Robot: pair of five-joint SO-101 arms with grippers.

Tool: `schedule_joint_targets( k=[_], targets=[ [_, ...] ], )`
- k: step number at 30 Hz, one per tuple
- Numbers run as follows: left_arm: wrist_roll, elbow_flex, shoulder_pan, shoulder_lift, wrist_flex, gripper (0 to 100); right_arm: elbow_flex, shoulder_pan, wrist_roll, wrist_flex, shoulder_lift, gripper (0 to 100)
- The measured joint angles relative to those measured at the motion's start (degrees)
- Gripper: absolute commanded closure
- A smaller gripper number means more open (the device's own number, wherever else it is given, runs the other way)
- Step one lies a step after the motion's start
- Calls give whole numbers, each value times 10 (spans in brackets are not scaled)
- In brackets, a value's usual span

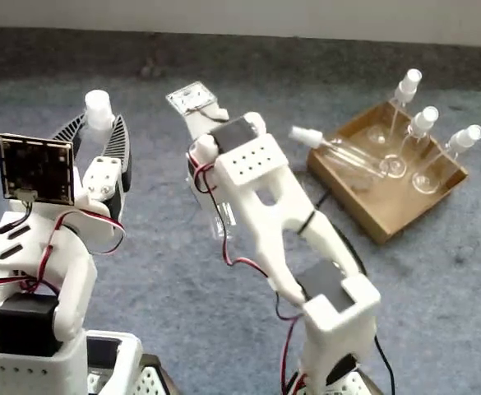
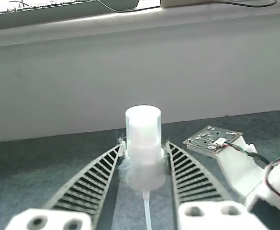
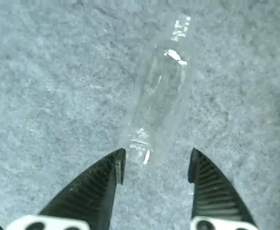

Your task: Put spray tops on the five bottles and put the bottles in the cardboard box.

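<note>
Left gripper (image 2: 144, 146) clamps one spray top (image 2: 143, 124). Right gripper (image 3: 157, 155) spread wide over one uncapped bottle (image 3: 159, 100). Box (image 1: 351, 197) at 2 o'clock: four capped bottles (image 1: 425, 123).

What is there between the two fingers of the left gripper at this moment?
A white spray top, clamped in the left gripper, with its thin tube below it. The left wrist view shows this plainly.

Left gripper (image 2: 143, 148) clamped, right gripper (image 3: 156, 160) spread
</note>
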Motion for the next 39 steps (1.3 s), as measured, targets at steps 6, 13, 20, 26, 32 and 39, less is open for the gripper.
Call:
schedule_joint_targets(
  k=[6,13,20,26,32,39],
  targets=[
    [-1,0,-4,0,0,970,-190,-3,19,55,145,697],
    [-1,0,-3,0,0,970,-382,-8,69,91,292,697],
    [-1,0,-3,0,0,970,-455,-8,70,92,389,697],
    [-1,0,-3,0,0,970,-456,3,70,95,416,707],
    [-1,0,-3,0,0,970,-456,8,70,95,416,830],
    [-1,0,-3,0,0,970,-457,21,70,98,416,949]
  ],
)
